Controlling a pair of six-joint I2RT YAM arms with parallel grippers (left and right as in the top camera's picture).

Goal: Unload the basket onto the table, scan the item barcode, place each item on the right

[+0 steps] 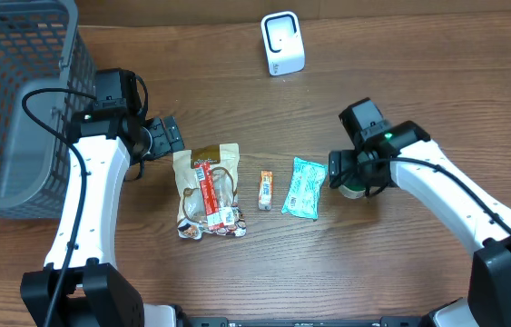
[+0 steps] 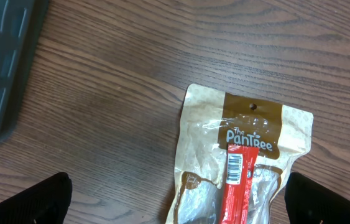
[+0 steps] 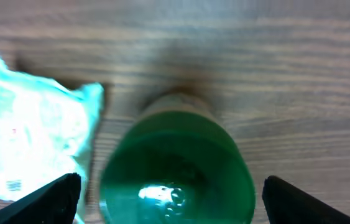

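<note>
Left jaws, wide and empty, hang over a brown snack pouch (image 2: 249, 124) with a red bar (image 2: 237, 180) on it, near the grey basket (image 1: 19, 100) at the left edge of the counter (image 1: 418, 64). Rightwards lie an orange bar (image 1: 266, 189), a teal packet (image 1: 303, 188), then the green bottle (image 3: 178, 174), likely the item, untouched between the wide-open right jaws; they should close squarely on its body, then turn its label to the white scanner (image 1: 282, 43) by the far edge. Wood-grain counter; no room shows beyond.
</note>
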